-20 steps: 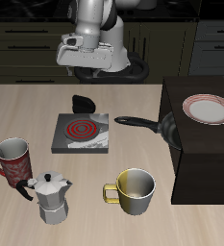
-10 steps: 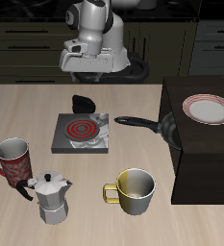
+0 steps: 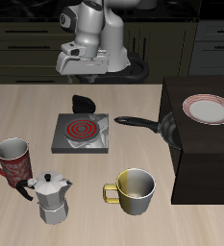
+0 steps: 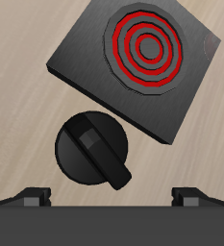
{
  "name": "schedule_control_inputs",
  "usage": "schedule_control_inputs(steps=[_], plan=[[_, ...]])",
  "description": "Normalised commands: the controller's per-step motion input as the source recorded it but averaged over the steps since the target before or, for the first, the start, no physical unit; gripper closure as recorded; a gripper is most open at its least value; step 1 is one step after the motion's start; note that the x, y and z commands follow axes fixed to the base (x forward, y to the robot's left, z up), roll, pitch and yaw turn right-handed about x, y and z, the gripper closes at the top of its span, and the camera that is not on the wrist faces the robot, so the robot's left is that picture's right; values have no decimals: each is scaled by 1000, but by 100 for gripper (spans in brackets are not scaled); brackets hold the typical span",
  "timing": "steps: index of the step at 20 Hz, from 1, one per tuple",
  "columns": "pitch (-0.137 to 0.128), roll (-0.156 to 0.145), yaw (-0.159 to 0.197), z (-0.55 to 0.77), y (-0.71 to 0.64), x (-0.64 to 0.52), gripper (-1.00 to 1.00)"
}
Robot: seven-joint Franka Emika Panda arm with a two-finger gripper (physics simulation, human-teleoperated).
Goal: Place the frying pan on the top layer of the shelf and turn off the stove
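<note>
Surface: pale wood table point(image 3: 85, 207), dark kitchen cabinets behind it.
Front edge: silver moka pot point(image 3: 52, 198) stood nearest, with a yellow-and-white mug point(image 3: 134, 190) beside it and a red patterned mug point(image 3: 13, 161) toward the table's side edge.
Middle: the stove point(image 3: 82, 133) lay flat — grey square, its red spiral coil showing; in the wrist view the same coil sat on a dark plate.
Knob: black stove knob point(image 4: 92, 148) rested on the table just behind the stove, apart from it.
Pan: the frying pan point(image 3: 152, 125) lay on the table between the stove and the shelf point(image 3: 202, 159), its handle pointing toward the stove, its bowl partly inside the shelf.
Shelf top: a white red-rimmed plate point(image 3: 209, 109) lay on the flat top.
Back edge: gripper point(image 3: 88, 68) hung in the air above the knob — fingers spread wide, holding nothing, their tips apart in the wrist view.
</note>
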Motion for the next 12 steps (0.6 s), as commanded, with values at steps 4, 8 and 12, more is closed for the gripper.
schedule_control_inputs(steps=[4,8,12], plan=[[38,-41,63,-91,-149,30,-100],[-8,84,69,-15,50,-6,-100],[49,57,20,-22,-36,96,-100]])
